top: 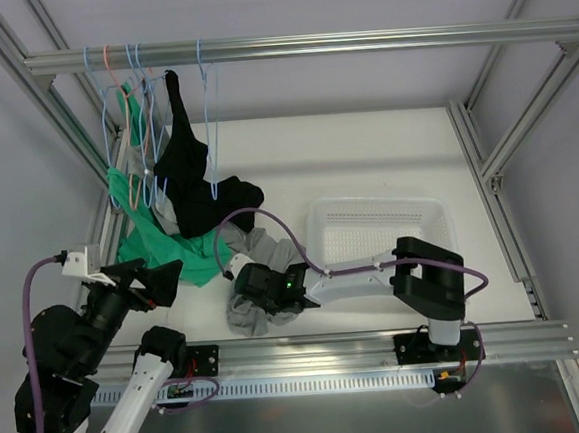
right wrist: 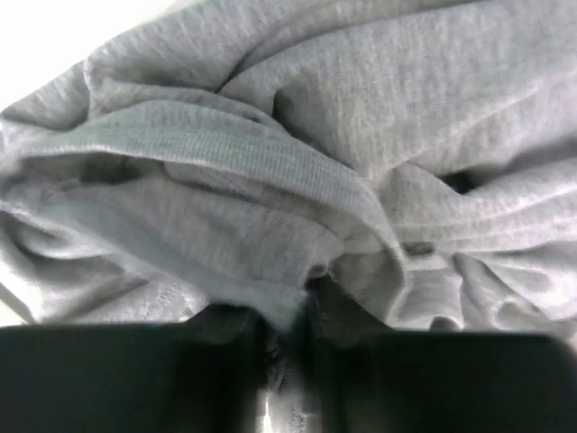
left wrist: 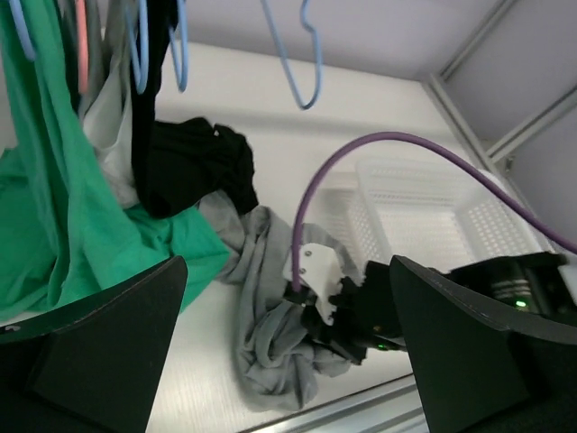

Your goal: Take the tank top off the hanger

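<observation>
On white table (top: 365, 160), tank top (top: 247, 315) folds bury right claw (right wrist: 290, 356).

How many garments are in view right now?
4: grey tank top on the table, pinched by the right gripper; green garment and black garment hanging at the left, trailing onto the table; a pale garment hanging between them. More may be hidden.

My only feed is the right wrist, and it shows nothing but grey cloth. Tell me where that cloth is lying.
Observer: The tank top lies crumpled on the table near its front edge, just left of the white basket.
Operator: Now report the left gripper.
Observer: The left gripper stands open off to the tank top's left, with nothing between its fingers.
</observation>
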`<action>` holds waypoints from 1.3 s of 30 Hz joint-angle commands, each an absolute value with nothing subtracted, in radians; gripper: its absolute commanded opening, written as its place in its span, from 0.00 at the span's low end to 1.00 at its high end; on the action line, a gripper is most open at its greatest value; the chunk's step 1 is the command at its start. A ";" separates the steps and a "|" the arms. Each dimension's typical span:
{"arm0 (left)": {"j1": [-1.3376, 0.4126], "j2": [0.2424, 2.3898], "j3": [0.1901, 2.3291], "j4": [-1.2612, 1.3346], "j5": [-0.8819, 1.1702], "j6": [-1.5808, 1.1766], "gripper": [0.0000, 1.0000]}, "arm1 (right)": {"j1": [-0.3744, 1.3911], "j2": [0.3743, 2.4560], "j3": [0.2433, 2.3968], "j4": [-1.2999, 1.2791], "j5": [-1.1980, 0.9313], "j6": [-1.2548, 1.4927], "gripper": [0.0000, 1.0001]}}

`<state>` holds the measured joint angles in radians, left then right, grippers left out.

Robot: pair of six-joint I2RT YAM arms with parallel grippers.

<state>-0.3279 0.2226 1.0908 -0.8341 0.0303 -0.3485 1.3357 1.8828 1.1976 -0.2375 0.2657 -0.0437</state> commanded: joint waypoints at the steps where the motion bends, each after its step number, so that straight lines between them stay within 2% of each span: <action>1: -0.333 0.213 1.037 -0.856 -0.096 -0.331 0.99 | 1.377 1.789 1.155 -0.313 0.321 -0.037 0.00; 9: -0.333 0.141 0.916 -0.851 -0.319 -0.380 0.99 | 1.434 1.401 1.241 -0.405 0.392 -0.080 0.00; 18: -0.333 0.069 0.893 -0.847 -0.365 -0.410 0.99 | 1.364 1.103 1.316 -0.589 0.587 -0.104 0.00; 24: -0.333 0.081 0.882 -0.844 -0.365 -0.414 0.99 | 1.166 0.970 1.283 -0.719 0.638 -0.084 0.00; 32: -0.334 0.106 0.884 -0.838 -0.351 -0.407 0.99 | 0.941 0.813 1.036 -0.768 0.502 -0.003 0.00; 36: -0.333 0.172 0.899 -0.838 -0.305 -0.382 0.99 | 0.746 0.792 0.896 -0.769 0.365 0.058 0.01; 37: -0.333 0.187 0.903 -0.836 -0.287 -0.376 0.99 | 0.732 0.781 0.862 -0.769 0.368 0.069 0.08; 38: -0.334 0.196 0.910 -0.838 -0.279 -0.368 0.99 | 0.720 0.769 0.853 -0.772 0.371 0.083 0.23; 39: -0.333 0.216 0.914 -0.839 -0.270 -0.364 0.99 | 0.707 0.753 0.848 -0.776 0.364 0.083 0.57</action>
